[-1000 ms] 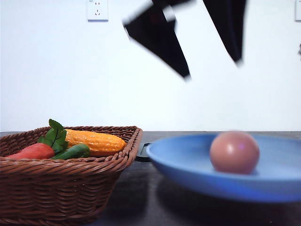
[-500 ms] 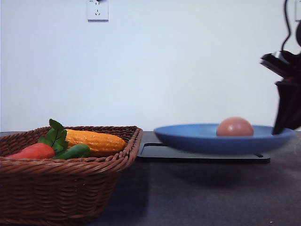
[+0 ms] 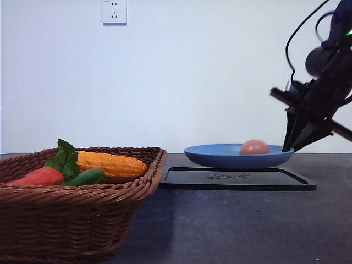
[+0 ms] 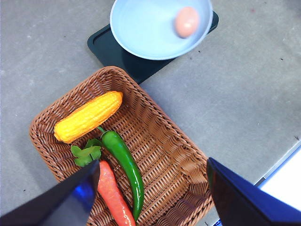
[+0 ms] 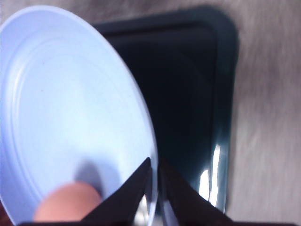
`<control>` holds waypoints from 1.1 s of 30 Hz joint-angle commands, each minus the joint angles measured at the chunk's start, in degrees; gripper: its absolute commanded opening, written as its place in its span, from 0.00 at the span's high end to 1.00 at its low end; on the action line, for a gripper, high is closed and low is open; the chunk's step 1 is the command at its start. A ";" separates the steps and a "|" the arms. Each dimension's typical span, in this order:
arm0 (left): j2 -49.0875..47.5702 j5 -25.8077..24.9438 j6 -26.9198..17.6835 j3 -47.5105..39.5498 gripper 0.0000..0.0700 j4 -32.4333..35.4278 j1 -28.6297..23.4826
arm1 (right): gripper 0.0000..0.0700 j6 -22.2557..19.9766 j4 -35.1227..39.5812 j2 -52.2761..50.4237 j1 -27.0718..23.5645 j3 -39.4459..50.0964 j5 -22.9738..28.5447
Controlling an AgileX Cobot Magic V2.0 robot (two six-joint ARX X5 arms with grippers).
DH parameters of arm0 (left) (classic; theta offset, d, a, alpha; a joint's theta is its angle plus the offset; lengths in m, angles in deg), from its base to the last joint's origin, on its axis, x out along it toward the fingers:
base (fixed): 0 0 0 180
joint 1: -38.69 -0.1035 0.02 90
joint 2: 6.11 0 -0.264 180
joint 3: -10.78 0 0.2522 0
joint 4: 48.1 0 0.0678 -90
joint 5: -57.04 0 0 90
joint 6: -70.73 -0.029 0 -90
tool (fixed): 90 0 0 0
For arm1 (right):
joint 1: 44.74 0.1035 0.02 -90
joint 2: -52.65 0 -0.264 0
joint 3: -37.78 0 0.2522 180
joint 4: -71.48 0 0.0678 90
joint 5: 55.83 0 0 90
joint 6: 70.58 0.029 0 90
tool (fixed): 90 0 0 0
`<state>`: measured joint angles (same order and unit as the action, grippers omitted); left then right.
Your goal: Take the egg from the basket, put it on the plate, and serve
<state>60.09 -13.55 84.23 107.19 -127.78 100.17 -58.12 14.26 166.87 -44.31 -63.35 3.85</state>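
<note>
The blue plate (image 3: 231, 156) is at the black tray (image 3: 237, 179), and I cannot tell whether it rests on it or hangs just over it. The pinkish egg (image 3: 254, 147) lies in the plate, toward its right side. My right gripper (image 3: 291, 147) is shut on the plate's right rim, and the right wrist view shows its fingers (image 5: 136, 188) pinching that rim (image 5: 143, 122) beside the egg (image 5: 70, 203). The wicker basket (image 3: 82, 192) stands at the front left. My left gripper (image 4: 153, 162) hangs open high over the basket (image 4: 160, 141), holding nothing. The plate (image 4: 141, 28) and egg (image 4: 186, 21) lie beyond the basket.
Inside the basket lie a yellow corn cob (image 4: 88, 117), a green pepper (image 4: 124, 162) and an orange-red carrot (image 4: 113, 197). Grey tabletop (image 3: 242, 225) spreads in front of the tray. A white wall with a socket (image 3: 114, 11) stands behind.
The plate with the egg has moved away from the camera to the black tray. The right arm has swung into view at the right, still holding the rim.
</note>
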 commanded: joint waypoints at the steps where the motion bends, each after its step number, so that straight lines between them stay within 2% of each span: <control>1: 0.45 0.52 0.78 0.90 0.34 0.29 0.62 | 1.00 0.72 -0.43 2.27 0.19 -2.43 -0.73; 6: 0.46 0.58 1.14 0.90 0.34 0.57 0.62 | 0.99 0.71 -0.33 4.07 -0.03 -3.39 -0.53; 11: 0.46 0.60 1.12 0.90 0.34 1.07 0.62 | 0.74 0.31 -1.27 4.20 -0.44 -3.39 2.85; 14: 0.46 0.60 1.11 0.90 0.34 1.23 0.62 | 0.67 0.01 -1.49 4.19 -0.68 -3.39 2.95; 21: 0.46 0.64 1.10 0.90 0.35 1.23 0.62 | 0.67 -0.90 -1.80 3.12 -2.36 -3.50 2.71; 27: 0.49 2.27 0.36 0.90 0.36 2.04 0.61 | 0.67 -2.76 -4.43 -1.04 -3.97 -3.50 0.39; 30: 0.52 3.53 -1.38 0.90 0.45 4.01 0.48 | 0.70 -4.56 -7.05 -4.61 -4.06 -3.50 0.37; 33: 0.59 4.78 -3.70 0.90 0.58 7.10 -0.51 | 0.81 -7.47 -9.78 -9.18 -3.47 -3.48 0.63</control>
<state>60.09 -9.49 82.66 107.19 -121.76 99.43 -62.50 4.98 158.11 -48.25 -65.39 4.46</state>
